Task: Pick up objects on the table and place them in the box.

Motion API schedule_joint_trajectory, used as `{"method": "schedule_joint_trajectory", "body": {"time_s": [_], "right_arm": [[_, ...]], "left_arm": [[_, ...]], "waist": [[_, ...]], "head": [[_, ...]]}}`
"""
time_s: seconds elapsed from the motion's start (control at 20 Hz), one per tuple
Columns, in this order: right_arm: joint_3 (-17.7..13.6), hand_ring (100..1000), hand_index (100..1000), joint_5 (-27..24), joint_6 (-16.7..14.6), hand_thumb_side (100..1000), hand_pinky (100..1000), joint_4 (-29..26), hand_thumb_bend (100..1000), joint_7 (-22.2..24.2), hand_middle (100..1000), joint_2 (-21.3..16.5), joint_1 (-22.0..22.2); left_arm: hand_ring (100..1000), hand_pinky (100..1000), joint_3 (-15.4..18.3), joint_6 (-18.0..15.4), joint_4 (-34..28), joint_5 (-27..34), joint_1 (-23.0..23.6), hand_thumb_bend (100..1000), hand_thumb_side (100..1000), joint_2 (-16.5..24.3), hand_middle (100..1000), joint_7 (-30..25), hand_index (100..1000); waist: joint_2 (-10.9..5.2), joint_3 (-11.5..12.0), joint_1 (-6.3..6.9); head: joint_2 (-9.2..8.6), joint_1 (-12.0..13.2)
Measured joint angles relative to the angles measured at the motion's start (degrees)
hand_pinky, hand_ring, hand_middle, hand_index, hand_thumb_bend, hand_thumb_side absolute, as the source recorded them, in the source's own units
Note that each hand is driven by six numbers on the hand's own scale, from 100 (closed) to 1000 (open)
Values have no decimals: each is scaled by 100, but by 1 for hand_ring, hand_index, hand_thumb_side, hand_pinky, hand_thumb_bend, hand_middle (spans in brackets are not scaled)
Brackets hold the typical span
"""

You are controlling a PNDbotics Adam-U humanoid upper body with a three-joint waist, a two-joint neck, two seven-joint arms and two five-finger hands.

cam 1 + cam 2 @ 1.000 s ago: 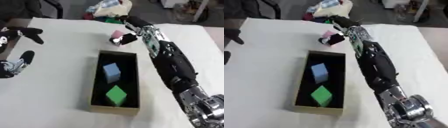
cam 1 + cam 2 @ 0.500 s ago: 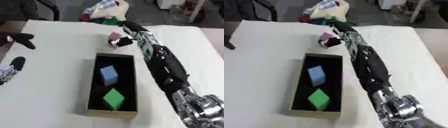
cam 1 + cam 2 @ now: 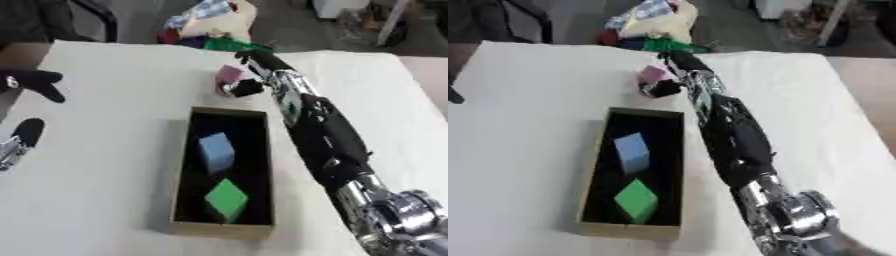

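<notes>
While the right hand [image 3: 245,89] reaches round a pink block [image 3: 229,74] near the table's [image 3: 114,125] far edge, the box [image 3: 186,200] holds 2 blocks; left hand's [image 3: 31,131] fingers unclear.

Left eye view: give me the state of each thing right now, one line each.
Box: open-topped, flat on the table.
Blue block: inside the box, far half, tilted.
Green block: inside the box, near half, tilted on an edge.
Pink block: outside the box, just beyond its far end, not yet held.
Right hand: fingers open round the pink block.
Left hand: idle at the left edge, fingers relaxed.
</notes>
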Motion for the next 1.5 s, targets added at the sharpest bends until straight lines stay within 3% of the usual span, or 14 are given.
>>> {"method": "schedule_joint_trajectory", "body": {"time_s": [0.3,0.65,0.95,1.1,1.15,1.2,1.5], "right_arm": [[5,821,891,-45,16,570,806,84,342,-58,732,18,15],[9,778,754,-64,-25,505,779,96,234,-208,549,47,55],[81,774,747,-111,-203,498,774,40,208,-406,535,65,55],[242,775,750,-222,-509,500,779,-146,195,-428,537,66,53],[335,775,751,-281,-666,561,781,-239,210,-414,539,61,52],[438,775,752,-351,-835,505,782,-335,185,-386,540,39,53],[1207,778,763,-1155,-1920,514,798,-1085,154,37,558,-265,252]], "left_arm": [[705,857,0,5,0,0,-1,100,684,-1,650,-11,930],[705,857,0,10,0,0,-2,100,682,-4,650,-17,931],[705,857,0,12,3,0,8,100,686,-4,650,-18,930],[705,857,3,14,30,0,69,100,678,-2,650,-15,930],[704,857,8,18,38,-2,102,100,681,0,650,-12,930],[704,857,18,23,49,-7,127,100,678,2,649,-6,930],[703,858,103,77,147,-61,292,100,686,9,648,72,930]], "waist": [[17,25,-18],[25,24,-23],[-9,-79,-23],[-93,-227,-18],[-114,-290,-16],[-129,-349,-8],[-197,-689,21]], "head": [[-17,-19],[-53,-23],[-53,-3],[-44,58],[-32,89],[-9,122],[109,315]]}}
